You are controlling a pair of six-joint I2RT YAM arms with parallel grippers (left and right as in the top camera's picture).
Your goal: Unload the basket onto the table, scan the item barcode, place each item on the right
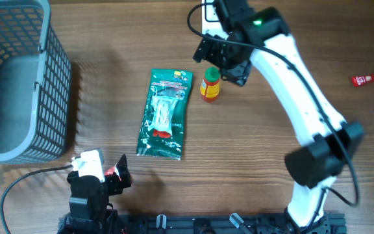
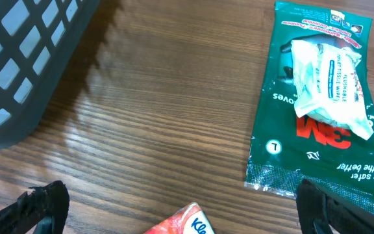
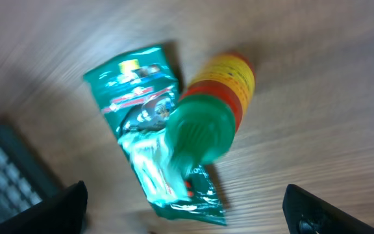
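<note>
grey mesh basket [image 2: 18,65]: top left | green 3M gloves packet [image 2: 317,97]: flat on wooden table [image 2: 161,117], right | red-white pack [image 2: 186,223]: bottom edge, between left gripper fingers [image 2: 37,211], spread wide

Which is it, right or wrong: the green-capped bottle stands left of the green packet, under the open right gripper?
Wrong on one point: the overhead view shows the bottle to the right of the green packet, not the left. It does stand under the open right gripper.
</note>
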